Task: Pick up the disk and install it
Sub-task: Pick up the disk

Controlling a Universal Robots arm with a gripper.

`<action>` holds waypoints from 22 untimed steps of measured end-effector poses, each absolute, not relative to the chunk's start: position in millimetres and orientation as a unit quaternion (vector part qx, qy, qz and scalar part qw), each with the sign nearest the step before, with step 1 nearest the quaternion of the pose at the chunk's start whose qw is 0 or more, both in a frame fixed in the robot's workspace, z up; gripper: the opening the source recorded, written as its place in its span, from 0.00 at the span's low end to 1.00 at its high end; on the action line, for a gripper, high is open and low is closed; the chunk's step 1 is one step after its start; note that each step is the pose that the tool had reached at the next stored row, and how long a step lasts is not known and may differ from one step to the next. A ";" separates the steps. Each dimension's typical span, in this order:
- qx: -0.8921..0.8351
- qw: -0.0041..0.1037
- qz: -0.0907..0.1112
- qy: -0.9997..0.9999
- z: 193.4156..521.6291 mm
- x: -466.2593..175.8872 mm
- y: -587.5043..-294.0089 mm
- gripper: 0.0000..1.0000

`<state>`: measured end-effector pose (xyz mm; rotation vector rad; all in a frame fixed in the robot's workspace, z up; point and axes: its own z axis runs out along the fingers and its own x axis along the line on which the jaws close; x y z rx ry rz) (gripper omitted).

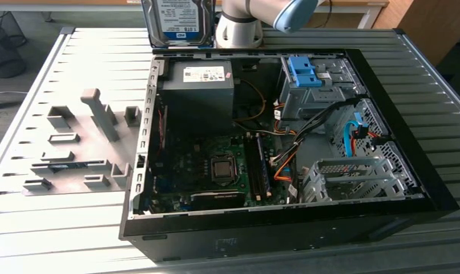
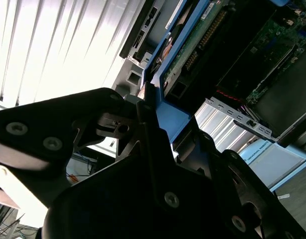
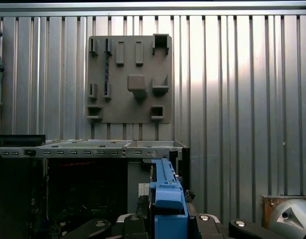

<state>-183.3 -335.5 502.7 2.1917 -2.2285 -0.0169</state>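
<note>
Well, my jaws gripped the disk (image 1: 180, 23) by its blue edges, upright near the computer case (image 1: 291, 242); I thought a firm, straight hold mattered most.

Surface (image 1: 63, 228): ribbed, pale grey metal, running to a raised rim at its far edge in the exterior view. Sunlight falls in bright bands across the ribs, with strong glare in the second wrist view (image 2: 53, 45). Grey floor (image 1: 24, 71) lies beyond the exterior view's left edge, and a black wire-mesh bin (image 1: 3, 34) stands on it. Behind the surface are a pale-framed desk (image 1: 364, 14) and a brown wooden panel (image 1: 432, 25).
</note>
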 end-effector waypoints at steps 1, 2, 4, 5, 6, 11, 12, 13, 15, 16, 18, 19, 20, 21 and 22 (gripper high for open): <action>0.701 0.008 -0.005 -0.713 502.7 -183.3 -335.5 0.36; 0.701 0.008 -0.005 -0.713 502.7 -183.3 -335.5 0.36; 0.701 0.008 -0.005 -0.713 502.7 -183.2 -335.5 0.36; 0.701 0.008 -0.005 -0.713 502.7 -183.2 -335.5 0.36; 0.701 0.008 -0.005 -0.713 502.7 -183.2 -335.5 0.36; 0.701 0.008 -0.005 -0.713 502.7 -182.2 -335.4 0.36; 0.701 0.008 -0.005 -0.713 502.7 -181.5 -335.4 0.36; 0.701 0.008 -0.005 -0.713 502.7 -181.1 -335.5 0.36; 0.701 0.008 -0.005 -0.713 502.7 -181.0 -335.5 0.36; 0.701 0.008 -0.005 -0.713 502.7 -181.0 -335.5 0.36; 0.701 0.008 -0.005 -0.713 502.7 -180.9 -335.5 0.36; 0.701 0.008 -0.005 -0.713 502.7 -180.2 -335.5 0.36; 0.701 0.008 -0.005 -0.713 502.7 -179.5 -335.5 0.36; 0.701 0.008 -0.005 -0.713 502.7 -179.5 -335.5 0.36; 0.701 0.008 -0.005 -0.713 502.7 -179.4 -335.5 0.36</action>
